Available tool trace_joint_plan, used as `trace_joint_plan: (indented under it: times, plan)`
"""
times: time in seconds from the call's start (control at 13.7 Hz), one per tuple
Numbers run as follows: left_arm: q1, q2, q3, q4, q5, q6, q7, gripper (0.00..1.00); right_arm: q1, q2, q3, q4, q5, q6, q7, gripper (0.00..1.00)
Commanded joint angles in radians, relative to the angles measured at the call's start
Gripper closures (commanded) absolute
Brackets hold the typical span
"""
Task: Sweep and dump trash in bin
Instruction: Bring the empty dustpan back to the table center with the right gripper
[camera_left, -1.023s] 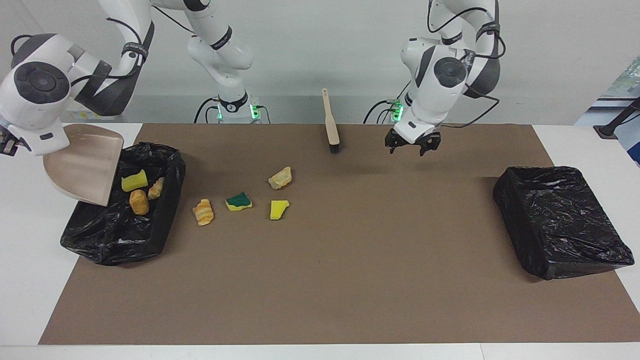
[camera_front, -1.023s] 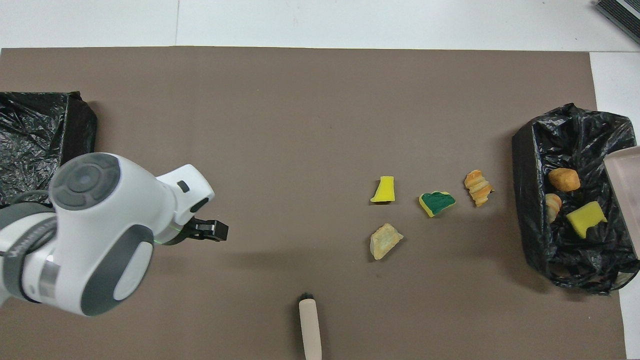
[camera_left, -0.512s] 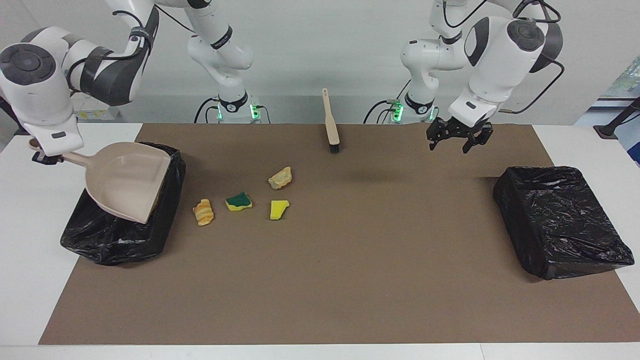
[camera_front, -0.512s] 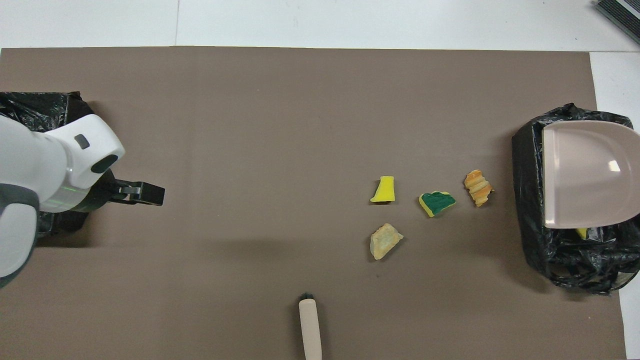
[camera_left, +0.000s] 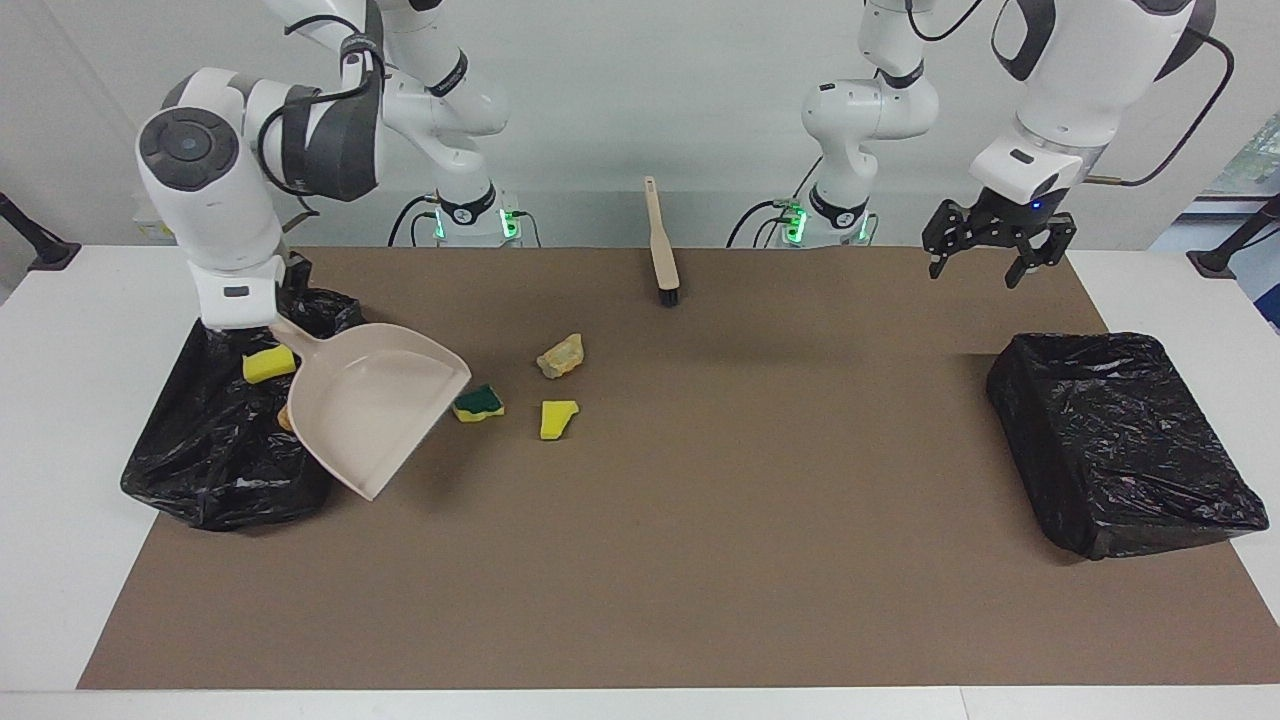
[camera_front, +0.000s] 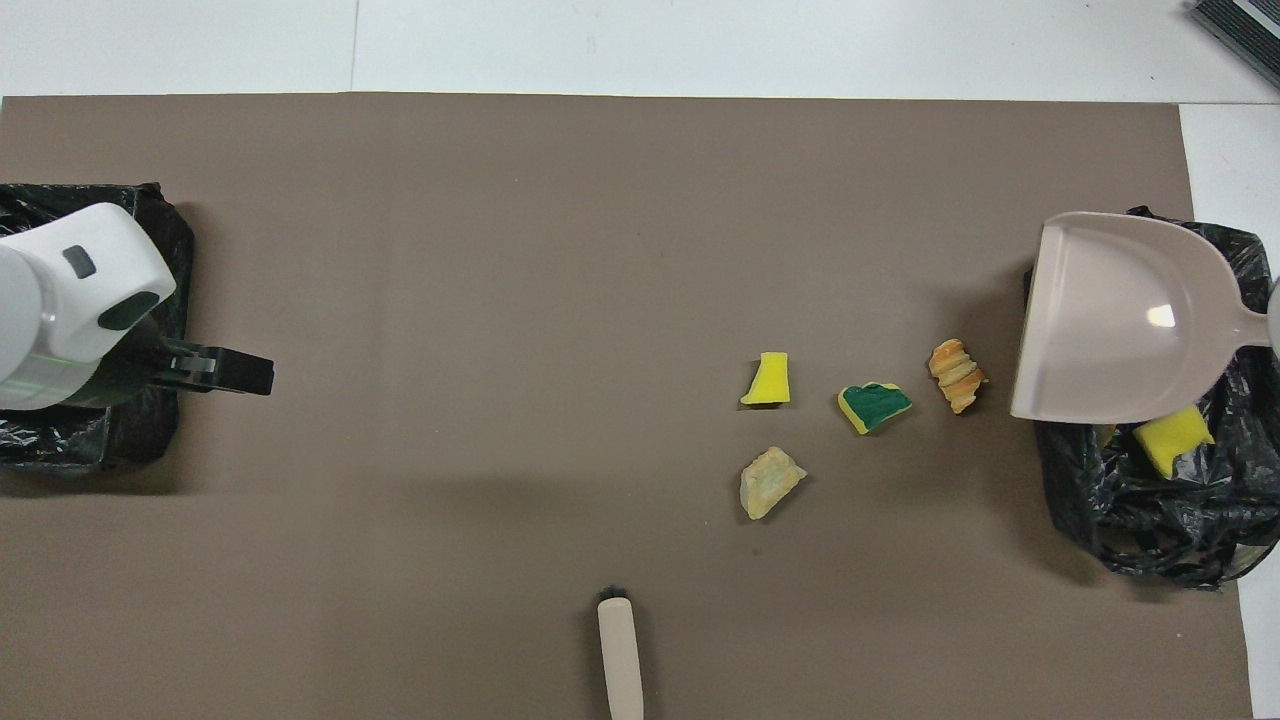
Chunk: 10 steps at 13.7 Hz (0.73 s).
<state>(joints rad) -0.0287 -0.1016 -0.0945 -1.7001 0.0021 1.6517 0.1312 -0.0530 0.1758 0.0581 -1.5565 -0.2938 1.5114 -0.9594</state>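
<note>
**mopbot_dan:** So where's the trash sitting? I count four bits loose on the brown mat (camera_left: 700, 560): a yellow sponge wedge (camera_left: 558, 418), a green-and-yellow sponge (camera_left: 478, 403), a tan bread-like bit (camera_left: 561, 356) a little nearer the robots, and in the overhead view an orange striped bread bit (camera_front: 956, 375) closest to the bin.

**kira_77:** Yep, and in the facing view that orange one is hidden by the dustpan (camera_left: 372, 405). One yellow sponge chunk (camera_left: 268, 364) lies inside the black-bagged bin (camera_left: 215, 470) at the right arm's end of the bench (camera_left: 60, 560). There's a sliver of something orange at the dustpan's edge in the bin too, can't make out more.

**mopbot_dan:** Dustpan is up in the air, tilted, open mouth over the mat just beside the bin, handle end over the bin. The right pincer (camera_left: 262, 300) is clenched on that handle.

**kira_77:** Left pincer (camera_left: 996, 252) has nothing in it, fingers spread, hanging over the mat edge near the second black-bagged bin (camera_left: 1120, 440) at the left arm's end.

**mopbot_dan:** And the brush (camera_left: 661, 245) lies on the mat close to the robots, between the two bases, black bristles pointing at the trash, well apart from both pincers.

**kira_77:** Any labels? I can't read any writing anywhere, just green lights at the arm bases.
</note>
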Motion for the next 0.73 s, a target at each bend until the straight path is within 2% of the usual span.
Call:
trace_joint_plan:
  times: [0.0, 0.15, 0.51, 0.66]
  plan:
    - [0.024, 0.066, -0.011, 0.146, 0.012, -0.125, 0.030, 0.00, 0.079, -0.047, 0.006, -0.042, 0.067, -0.014, 0.230, 1.00]
    - [0.021, 0.089, -0.013, 0.200, 0.007, -0.159, 0.030, 0.00, 0.132, -0.042, 0.006, -0.047, 0.151, -0.005, 0.446, 1.00]
    - [0.024, 0.072, -0.010, 0.192, 0.007, -0.162, 0.018, 0.00, 0.287, 0.013, 0.006, -0.047, 0.294, 0.084, 0.957, 1.00]
    - [0.024, 0.072, -0.008, 0.191, 0.007, -0.162, 0.013, 0.00, 0.343, 0.039, 0.006, -0.042, 0.353, 0.139, 1.085, 1.00]
